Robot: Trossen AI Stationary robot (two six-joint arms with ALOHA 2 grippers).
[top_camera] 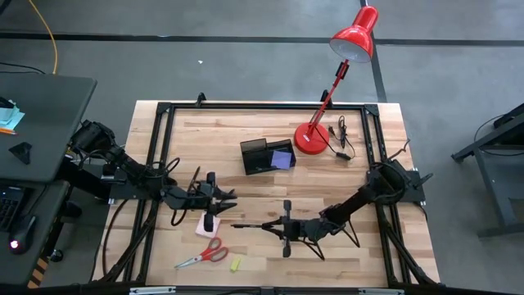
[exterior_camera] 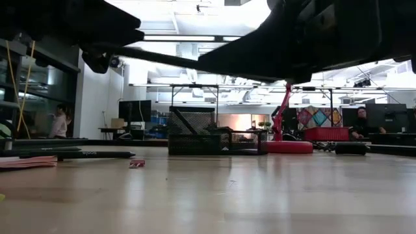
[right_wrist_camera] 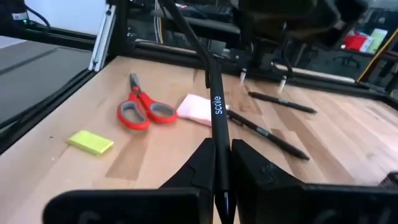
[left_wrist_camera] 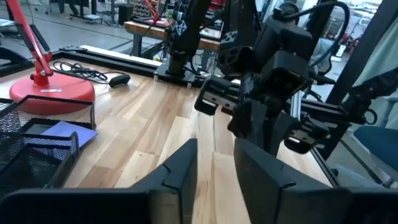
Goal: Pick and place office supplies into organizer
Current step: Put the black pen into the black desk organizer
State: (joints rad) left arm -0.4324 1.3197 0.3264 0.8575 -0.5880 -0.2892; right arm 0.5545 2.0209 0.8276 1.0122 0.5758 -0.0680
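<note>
Organizer: black mesh organizer (top_camera: 266, 155) stands mid-table beside the red lamp's base (top_camera: 311, 138); a purple pad (top_camera: 282, 159) lies in its compartment nearest the lamp.
Right gripper: right gripper (right_wrist_camera: 219, 163) is pressed together on a black pen (right_wrist_camera: 212, 93), held level above the wood at front centre.
Left gripper: left gripper (left_wrist_camera: 214, 168) hovers over the pink pad (top_camera: 206, 227); fingers stand a little apart, nothing seen between them.
Loose supplies: red-handled scissors (top_camera: 205, 253) and a yellow piece (top_camera: 236, 263) lie near the front edge; two more pens (right_wrist_camera: 273, 120) rest, seemingly, beyond the pink pad.
</note>
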